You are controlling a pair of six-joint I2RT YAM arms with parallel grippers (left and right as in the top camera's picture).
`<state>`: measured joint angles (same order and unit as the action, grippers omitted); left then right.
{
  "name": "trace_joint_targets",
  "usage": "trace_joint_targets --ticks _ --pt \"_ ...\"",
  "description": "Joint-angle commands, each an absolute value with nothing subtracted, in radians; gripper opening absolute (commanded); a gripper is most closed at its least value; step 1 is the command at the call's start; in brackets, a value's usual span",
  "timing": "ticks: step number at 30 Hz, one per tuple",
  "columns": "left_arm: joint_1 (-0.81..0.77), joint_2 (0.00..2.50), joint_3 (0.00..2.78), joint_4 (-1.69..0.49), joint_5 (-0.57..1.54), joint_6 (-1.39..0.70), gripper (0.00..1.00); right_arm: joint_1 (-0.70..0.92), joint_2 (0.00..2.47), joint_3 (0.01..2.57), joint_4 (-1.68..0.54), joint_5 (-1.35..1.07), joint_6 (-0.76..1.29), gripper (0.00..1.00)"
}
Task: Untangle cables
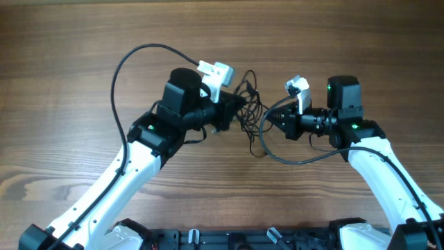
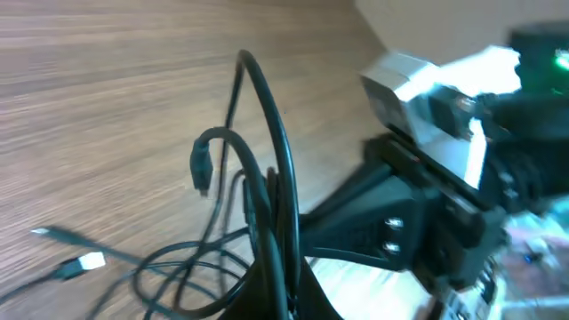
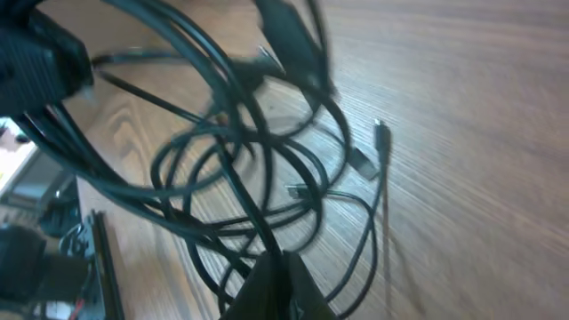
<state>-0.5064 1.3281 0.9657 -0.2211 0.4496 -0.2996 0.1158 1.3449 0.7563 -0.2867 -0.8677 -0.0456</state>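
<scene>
The cables form a thin black tangle held up above the wooden table between my two grippers. My left gripper is at the tangle's left side, and in the left wrist view it is shut on strands that arch up over the cables. A white-tipped plug lies loose at the left. My right gripper is at the tangle's right side. In the right wrist view it is shut on one strand of the looped cables. Small plugs lie on the wood.
A thick black arm cable loops wide behind my left arm, and another sags under my right arm. The left arm's camera housing sits close to the left fingers. Bare wooden table surrounds the tangle.
</scene>
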Motion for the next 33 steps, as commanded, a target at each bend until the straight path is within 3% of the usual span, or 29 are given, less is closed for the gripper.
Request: trace_joint_targets --ticks 1,8,13,16,18,20,21,22,25,29,33 --pt "-0.433 1.330 0.969 -0.298 0.233 -0.433 0.04 -0.007 1.356 0.759 -0.315 -0.755 0.143 0.04" --pt "-0.282 1.330 0.969 -0.444 0.153 -0.567 0.04 -0.336 1.352 0.759 -0.328 -0.841 0.256 0.04" --pt "-0.239 1.330 0.969 -0.440 0.005 -0.804 0.04 -0.418 1.352 0.759 -0.474 -0.523 0.454 0.04" --pt "-0.238 1.330 0.969 -0.400 -0.006 -0.873 0.04 -0.418 1.352 0.759 -0.525 -0.434 0.474 0.04" --pt "-0.241 1.330 0.969 -0.381 -0.004 -0.873 0.04 -0.418 1.352 0.759 -0.537 -0.424 0.487 0.19" --pt "-0.246 1.330 0.969 -0.355 0.017 -0.857 0.04 -0.418 1.352 0.759 -0.538 -0.411 0.548 0.82" --pt "-0.247 1.330 0.969 -0.332 0.062 -0.794 0.04 -0.418 1.352 0.759 -0.537 -0.412 0.571 0.89" --pt "-0.250 1.330 0.969 -0.288 0.167 -0.648 0.04 -0.418 1.352 0.759 -0.532 -0.436 0.573 0.94" --pt "-0.274 1.330 0.969 -0.196 0.579 -0.254 0.05 -0.412 1.352 0.759 -0.456 -0.675 0.339 0.96" --pt "-0.326 1.330 0.969 -0.193 0.728 -0.132 0.04 -0.356 1.352 0.759 -0.398 -1.100 -0.014 0.98" --pt "-0.398 1.330 0.969 -0.177 0.730 -0.111 0.04 -0.243 1.352 0.759 -0.381 -1.187 -0.157 1.00"
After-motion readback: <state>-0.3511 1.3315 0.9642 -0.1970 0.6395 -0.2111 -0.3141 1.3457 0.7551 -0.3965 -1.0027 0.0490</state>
